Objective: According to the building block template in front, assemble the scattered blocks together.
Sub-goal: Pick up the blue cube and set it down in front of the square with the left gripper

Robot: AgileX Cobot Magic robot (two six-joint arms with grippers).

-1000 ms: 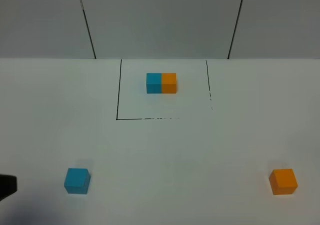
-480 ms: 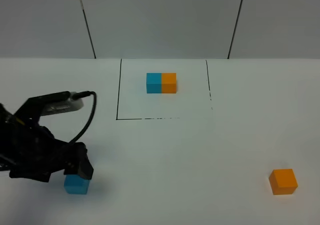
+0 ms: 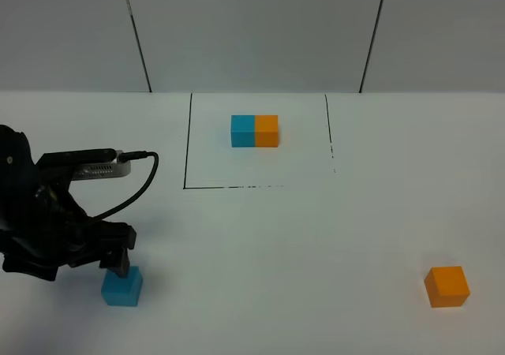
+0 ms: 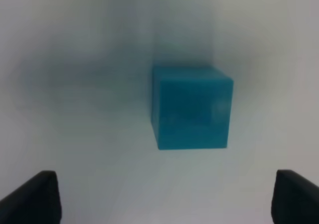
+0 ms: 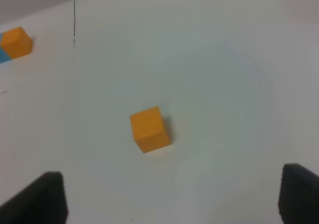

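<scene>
The building block template (image 3: 254, 131), a blue and orange bar, sits inside the black-lined square (image 3: 186, 158) at the back. The scattered sky-blue cube (image 3: 122, 286) lies at the front left. My left gripper (image 3: 117, 265) hangs just above and behind it. In the left wrist view the cube (image 4: 192, 107) lies ahead of the open gripper (image 4: 167, 199), not between its fingertips (image 4: 35, 199). The scattered orange cube (image 3: 447, 285) lies at the front right. In the right wrist view it (image 5: 149, 129) lies ahead of the open right gripper (image 5: 169, 199). The right gripper is out of the high view.
The white table (image 3: 316, 244) runs back to a grey panelled wall (image 3: 252, 31). The left arm's black cable (image 3: 142, 181) loops over the table's left part. The template (image 5: 16, 42) shows at the edge of the right wrist view.
My left arm has come in from the left edge and now stands over the sky-blue cube. Neither cube has moved.
</scene>
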